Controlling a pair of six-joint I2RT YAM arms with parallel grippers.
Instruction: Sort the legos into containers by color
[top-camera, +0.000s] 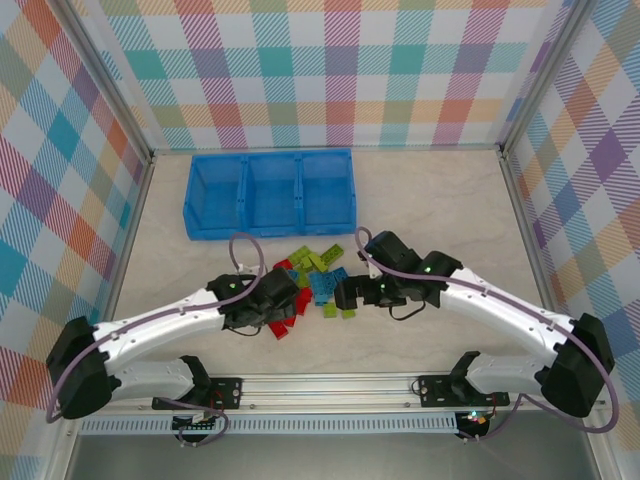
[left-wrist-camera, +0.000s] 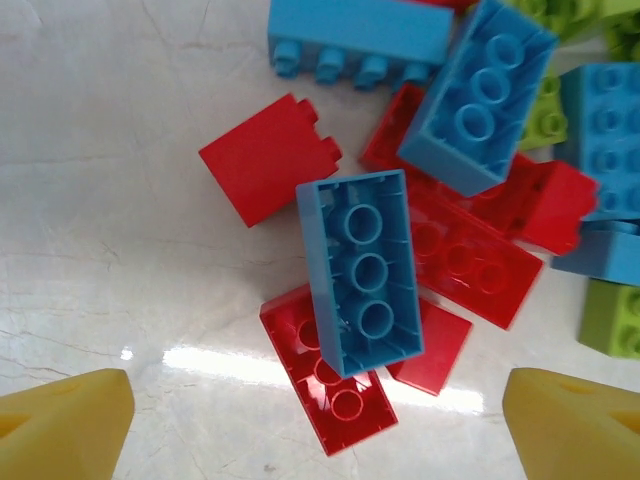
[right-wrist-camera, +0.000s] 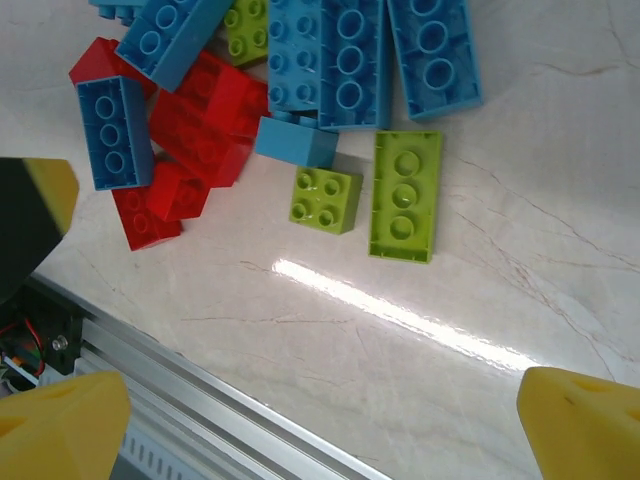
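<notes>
The legos (top-camera: 315, 280) lie in a mixed heap of red, light blue and lime green at the table's middle, between my two grippers. My left gripper (top-camera: 285, 300) is at the heap's left side and is open. Its yellow fingers (left-wrist-camera: 65, 425) stand wide to either side of an upturned red brick (left-wrist-camera: 335, 395), on which an upturned light blue brick (left-wrist-camera: 360, 275) leans. My right gripper (top-camera: 345, 293) is at the heap's right side, open over bare table (right-wrist-camera: 320, 420). A small green brick (right-wrist-camera: 326, 199) and a long green brick (right-wrist-camera: 406, 195) lie just beyond it. The containers (top-camera: 270, 232), three compartments in one blue tray, stand behind the heap.
An aluminium rail (right-wrist-camera: 220, 405) runs along the table's near edge, close under my right gripper. Checked walls enclose the table on three sides. Open tabletop (top-camera: 160, 270) lies left of the heap and to its right (top-camera: 470, 230).
</notes>
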